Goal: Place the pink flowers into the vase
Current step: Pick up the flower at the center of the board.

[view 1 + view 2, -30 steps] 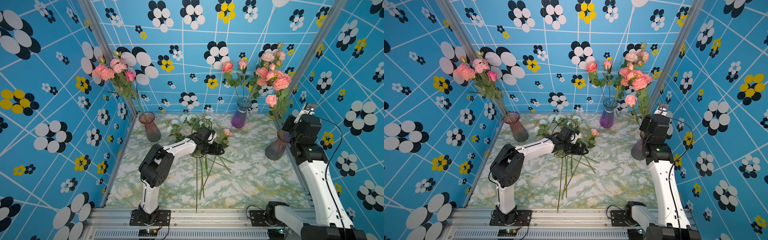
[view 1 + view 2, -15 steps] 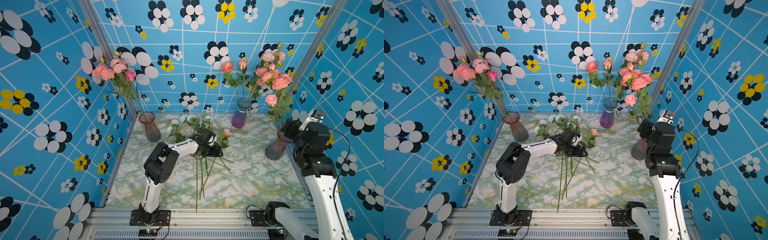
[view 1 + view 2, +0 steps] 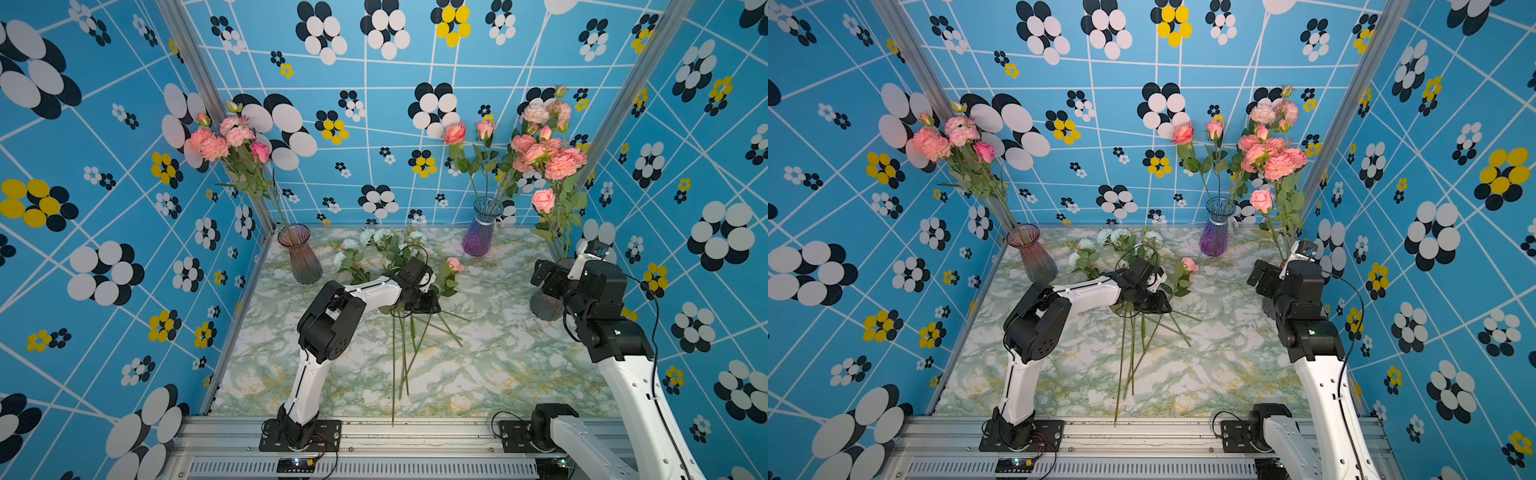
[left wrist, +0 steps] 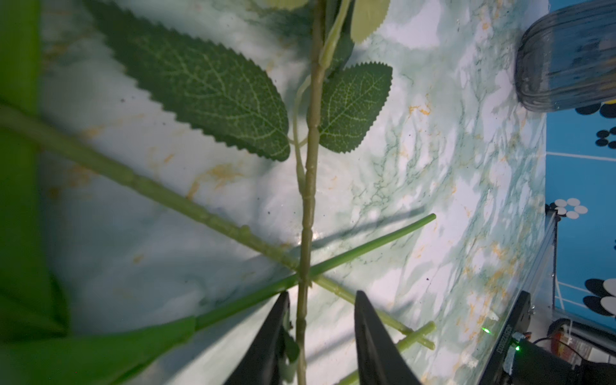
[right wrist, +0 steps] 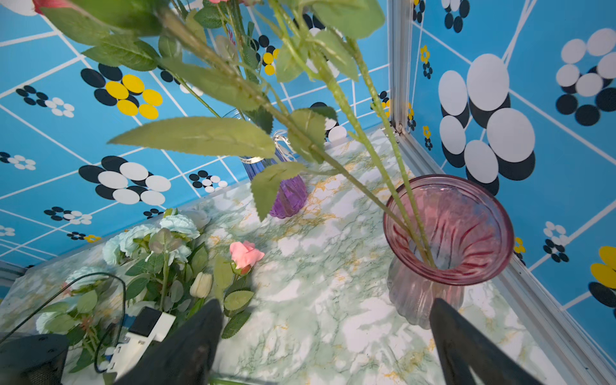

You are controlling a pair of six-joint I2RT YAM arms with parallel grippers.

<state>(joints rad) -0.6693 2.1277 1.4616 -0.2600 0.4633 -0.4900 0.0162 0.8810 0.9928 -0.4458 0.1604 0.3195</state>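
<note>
Nearest, along the bottom of both top views, runs the front rail (image 3: 415, 428). Just above it the bare ends of several loose green stems (image 3: 393, 374) fan across the marbled table (image 3: 519, 374). Up the frame at centre, the left gripper (image 4: 320, 300) sits low over the crossing stems. In its wrist view the jaws stand narrowly apart with one leafy stem (image 4: 308, 186) between them; one finger (image 4: 273, 340) seems to touch it and the other is clear of it. Just beyond, a single pink rose (image 3: 455, 264) lies on the table beside pale blue-white flowers (image 3: 376, 237) and a cream bud (image 5: 201, 284). At the right edge the right gripper (image 5: 326, 305) hangs spread wide and empty near a ribbed pink vase (image 5: 480, 233), which holds a bunch of the pink flowers (image 3: 552, 156). Farther back, a purple vase (image 3: 478, 241) holds two roses (image 3: 455, 133). At the upper left a smoky vase (image 3: 301, 259) holds pink carnations (image 3: 216, 143).
</note>
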